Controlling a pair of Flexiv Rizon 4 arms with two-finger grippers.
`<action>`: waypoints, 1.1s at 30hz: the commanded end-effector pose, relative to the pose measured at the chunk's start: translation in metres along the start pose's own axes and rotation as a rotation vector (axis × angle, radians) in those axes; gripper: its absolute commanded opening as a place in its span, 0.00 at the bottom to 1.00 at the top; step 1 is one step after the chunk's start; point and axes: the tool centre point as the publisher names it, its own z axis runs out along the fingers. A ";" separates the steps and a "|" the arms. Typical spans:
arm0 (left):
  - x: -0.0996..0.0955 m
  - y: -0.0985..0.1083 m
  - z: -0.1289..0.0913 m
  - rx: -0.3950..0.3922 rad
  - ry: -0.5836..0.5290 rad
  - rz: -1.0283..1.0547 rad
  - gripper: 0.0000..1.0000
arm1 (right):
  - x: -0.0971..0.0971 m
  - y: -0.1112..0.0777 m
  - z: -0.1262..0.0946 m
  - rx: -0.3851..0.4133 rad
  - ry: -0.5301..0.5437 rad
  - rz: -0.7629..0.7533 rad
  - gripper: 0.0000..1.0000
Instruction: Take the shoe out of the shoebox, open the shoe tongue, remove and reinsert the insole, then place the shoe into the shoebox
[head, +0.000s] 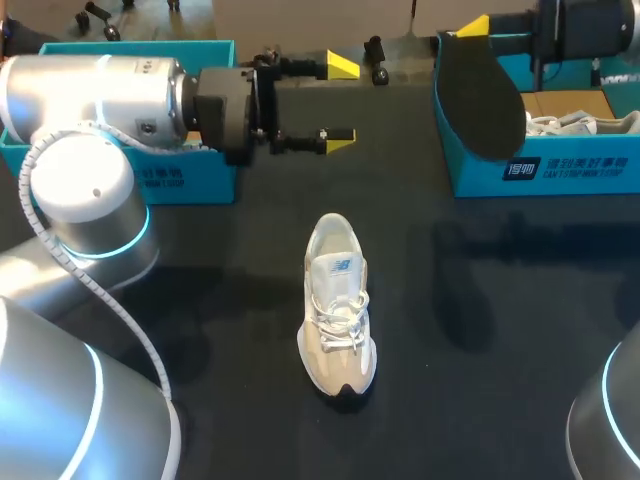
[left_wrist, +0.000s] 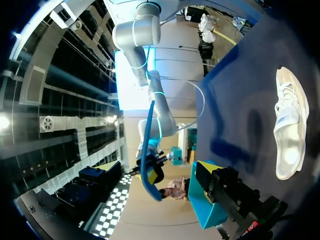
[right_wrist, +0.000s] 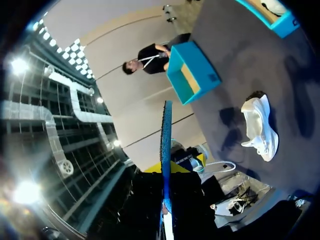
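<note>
- The white and beige lace-up shoe (head: 338, 305) stands upright on its sole in the middle of the black surface (head: 500, 300), outside both boxes. Its dark-tipped toe points toward me and its heel opening points away. The laces cross below the tongue.
- The dark oval insole with a blue edge (head: 483, 100) is out of the shoe. It hangs in the air over the far right part of the surface, well apart from the shoe. From the head view its broad face shows, overlapping the near left corner of the right-hand box.
- My right fingers (head: 473, 27) are clamped on the upper end of the insole. In the right wrist view the insole stands edge-on as a thin blue line, with one finger on each side of it.
- My left fingers (head: 343, 66) stand wide apart with nothing between them. They point across the far part of the surface toward the right, just beside the left-hand box and well apart from the shoe and the insole.
- The open teal cardboard shoebox on the right (head: 540, 175) sits at the far right of the surface. A second white shoe (head: 585, 123) lies in it on a brown bottom.
- The other teal shoebox on the left (head: 190, 180) sits at the far left, partly hidden behind my left arm (head: 100, 95). I cannot tell what is inside it.
</note>
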 end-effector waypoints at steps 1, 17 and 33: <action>0.002 -0.003 0.013 -0.007 -0.052 0.006 1.00 | 0.000 0.005 0.008 -0.022 0.003 0.025 0.00; -0.005 -0.013 0.032 0.028 -0.102 -0.005 1.00 | -0.011 0.008 0.015 -0.100 0.024 0.092 0.00; -0.002 -0.014 0.049 0.052 -0.121 -0.004 1.00 | -0.015 0.028 0.034 -0.047 0.024 0.148 0.00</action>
